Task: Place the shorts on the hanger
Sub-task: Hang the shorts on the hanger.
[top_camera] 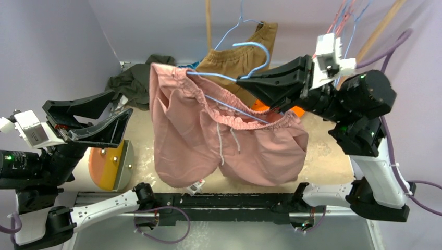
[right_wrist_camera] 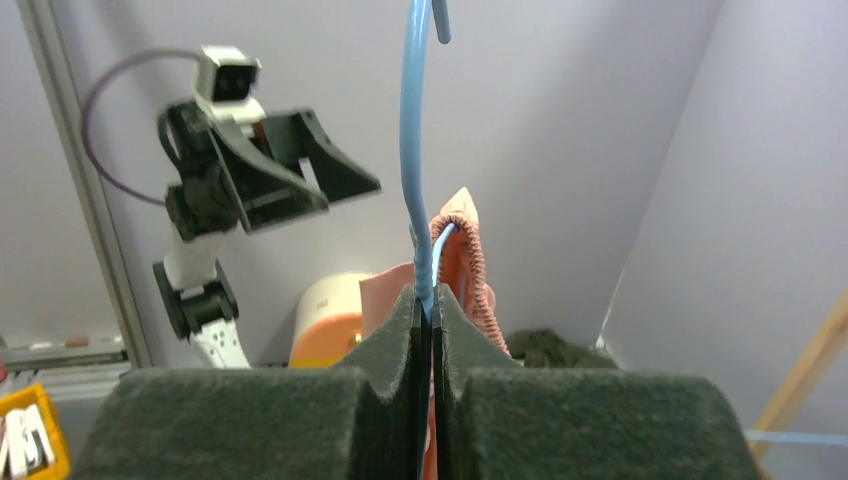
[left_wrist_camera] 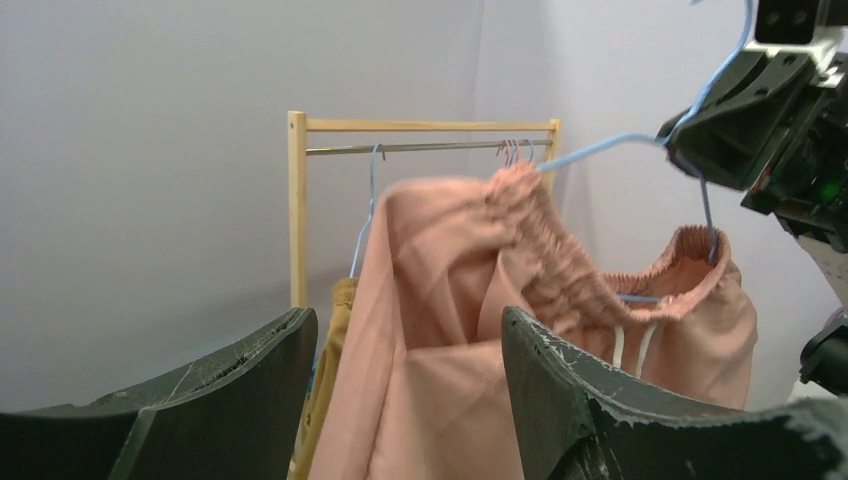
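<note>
1. Two arms show in the top external view. The right end effector (top_camera: 249, 83) is clamped shut on the neck of the hanger (top_camera: 213, 76), just under its hook, and holds it up above the tabletop (top_camera: 323, 156).
2. From there, the shorts (top_camera: 229, 146) hang from the blue wire. The gathered waistband is draped over it, and one end is bunched high on the hanger's left shoulder. The drawstring dangles at the front and the legs droop toward the near edge.
3. The right arm rises from its base at the near right, bends at the elbow and reaches left toward the centre.
4. The left end effector (top_camera: 121, 104) stands wide open and empty. It points right, near the shorts' left edge but apart from it. Its arm is folded back at the left side.
5. Behind the shorts are tan-brown shorts (top_camera: 234, 60) on another hanger, a dark green garment (top_camera: 133, 83) and a bit of orange garment (top_camera: 298, 110).
6. From the left wrist, both dark fingers are spread with nothing between them. Past them the shorts hang on the hanger, whose upper wire runs into the right end effector at the upper right. A wooden rack (left_wrist_camera: 297, 200) stands behind.
7. From the right wrist, the two pads are pressed together on the blue wire, which runs straight up from the jaws. A strip of pink waistband shows just beyond them.
</note>
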